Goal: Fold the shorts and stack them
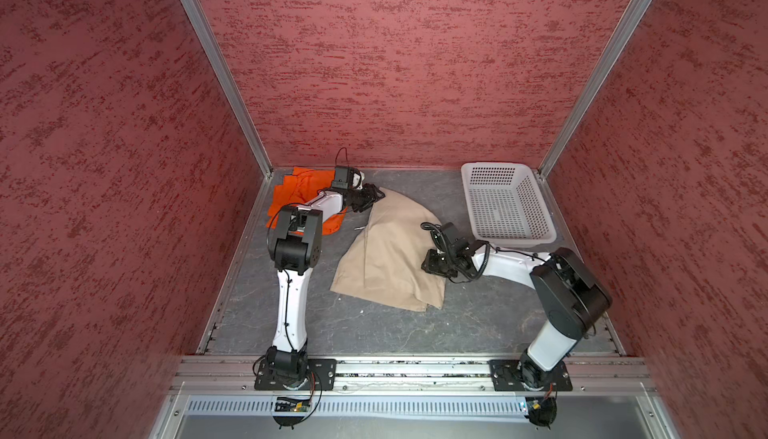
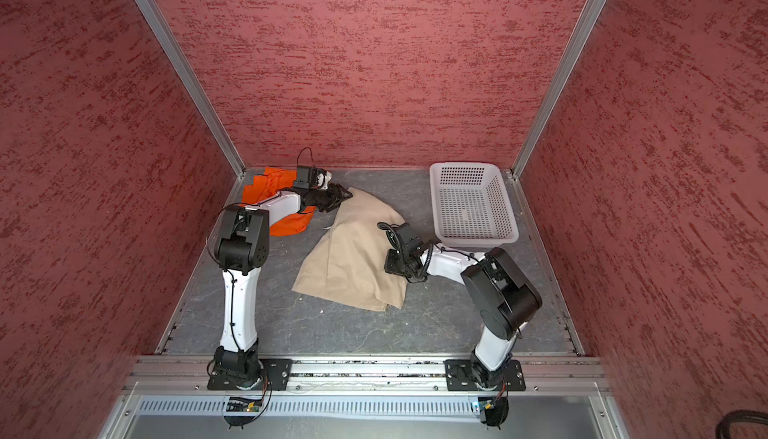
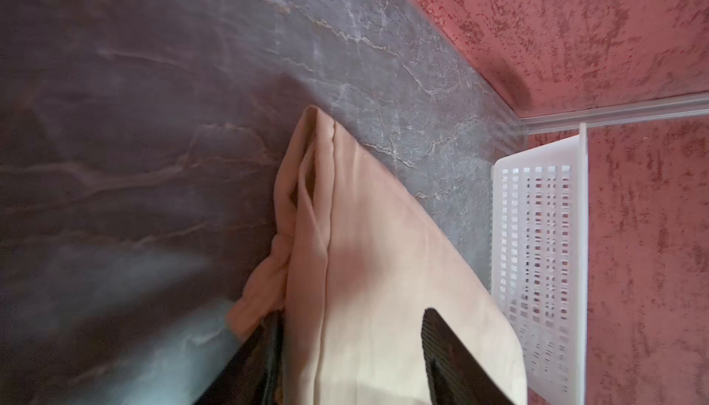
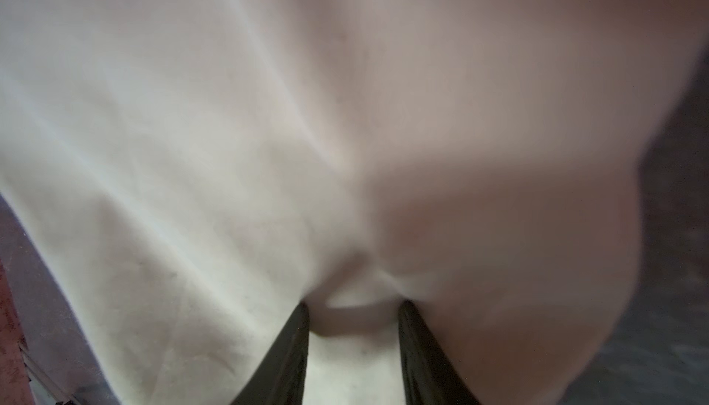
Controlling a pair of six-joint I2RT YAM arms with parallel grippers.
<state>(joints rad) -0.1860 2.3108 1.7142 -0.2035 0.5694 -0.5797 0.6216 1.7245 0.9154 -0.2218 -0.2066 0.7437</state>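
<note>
Beige shorts point(image 1: 390, 258) lie mid-worktop point(image 1: 374, 329). They are broad at the near end and taper to a point at the far end. A long crease runs along them in both top views point(image 2: 353, 262).

Your left claw point(image 1: 376, 196) sits at that far point. In the left wrist view its jaws point(image 3: 351, 313) stand apart, astride the cloth point(image 3: 383, 269). Smooth fabric lies flat between them, and the gathered band bunches against one finger point(image 3: 261, 361). You see no pinch there.

Your right claw point(image 1: 427, 267) is down on the right edge of the beige pair, mostly hidden under its own wrist in both top views. In the right wrist view, which is blurred, the jaws point(image 4: 355, 303) are narrow with a pucker of beige cloth point(image 4: 192, 153) caught between the tips, and creases fan out from it. Count it as holding the shorts.

Orange shorts point(image 1: 291, 195) are in the far left corner, partly under your left arm, near the beige pair but with bare worktop between them point(image 2: 257, 191).

A white perforated basket point(image 1: 534, 208) stands in the far right corner, apart from both pairs point(image 2: 500, 204). It also shows in the left wrist view point(image 3: 537, 249).
</note>
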